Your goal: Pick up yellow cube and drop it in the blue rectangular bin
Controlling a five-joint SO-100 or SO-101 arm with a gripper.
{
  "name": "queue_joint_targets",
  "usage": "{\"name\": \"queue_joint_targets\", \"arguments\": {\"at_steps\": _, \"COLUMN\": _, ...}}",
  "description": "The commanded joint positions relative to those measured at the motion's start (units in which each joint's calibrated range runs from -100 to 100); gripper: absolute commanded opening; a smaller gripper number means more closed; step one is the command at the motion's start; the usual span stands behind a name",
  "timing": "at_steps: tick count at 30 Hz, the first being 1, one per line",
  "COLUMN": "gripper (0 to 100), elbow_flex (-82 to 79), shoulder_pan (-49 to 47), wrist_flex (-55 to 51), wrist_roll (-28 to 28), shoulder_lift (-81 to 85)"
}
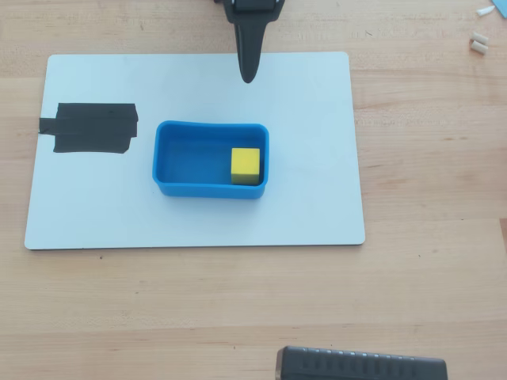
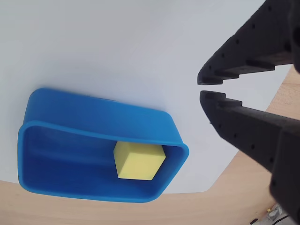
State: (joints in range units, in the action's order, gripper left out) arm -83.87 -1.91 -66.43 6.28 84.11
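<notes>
The yellow cube (image 1: 245, 165) lies inside the blue rectangular bin (image 1: 176, 162), against its right wall in the overhead view. The wrist view shows the cube (image 2: 138, 161) on the bin's floor near one corner of the bin (image 2: 65, 122). My black gripper (image 1: 249, 76) is above the white board's far edge, well apart from the bin. In the wrist view the gripper (image 2: 202, 87) is empty, its fingertips nearly touching with a thin gap between them.
The bin stands on a white board (image 1: 317, 182) on a wooden table. A black tape patch (image 1: 91, 127) is on the board's left side. A dark ribbed object (image 1: 360, 366) lies at the table's near edge. Small white bits (image 1: 478, 41) lie far right.
</notes>
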Motion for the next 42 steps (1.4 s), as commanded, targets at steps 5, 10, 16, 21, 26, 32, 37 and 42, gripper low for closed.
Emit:
{"name": "queue_joint_targets", "arguments": {"at_steps": 5, "gripper": 0, "elbow_flex": -7.68, "shoulder_pan": 0.36, "wrist_flex": -0.79, "wrist_roll": 0.24, "shoulder_lift": 12.17}}
{"name": "queue_joint_targets", "arguments": {"at_steps": 10, "gripper": 0, "elbow_flex": -9.4, "shoulder_pan": 1.39, "wrist_flex": -0.62, "wrist_roll": 0.24, "shoulder_lift": 12.17}}
{"name": "queue_joint_targets", "arguments": {"at_steps": 16, "gripper": 0, "elbow_flex": -9.4, "shoulder_pan": 1.31, "wrist_flex": -0.62, "wrist_roll": 0.29, "shoulder_lift": 12.17}}
{"name": "queue_joint_targets", "arguments": {"at_steps": 21, "gripper": 1, "elbow_flex": -9.59, "shoulder_pan": 2.16, "wrist_flex": -0.21, "wrist_roll": 0.29, "shoulder_lift": 12.17}}
{"name": "queue_joint_targets", "arguments": {"at_steps": 26, "gripper": 0, "elbow_flex": -9.59, "shoulder_pan": 2.08, "wrist_flex": -0.21, "wrist_roll": 0.34, "shoulder_lift": 12.17}}
{"name": "queue_joint_targets", "arguments": {"at_steps": 32, "gripper": 0, "elbow_flex": -9.59, "shoulder_pan": 4.48, "wrist_flex": 0.12, "wrist_roll": 0.0, "shoulder_lift": 12.17}}
{"name": "queue_joint_targets", "arguments": {"at_steps": 37, "gripper": 0, "elbow_flex": -9.68, "shoulder_pan": 3.28, "wrist_flex": 0.04, "wrist_roll": 0.54, "shoulder_lift": 12.17}}
{"name": "queue_joint_targets", "arguments": {"at_steps": 42, "gripper": 0, "elbow_flex": -9.68, "shoulder_pan": 3.28, "wrist_flex": 0.04, "wrist_roll": 0.59, "shoulder_lift": 12.17}}
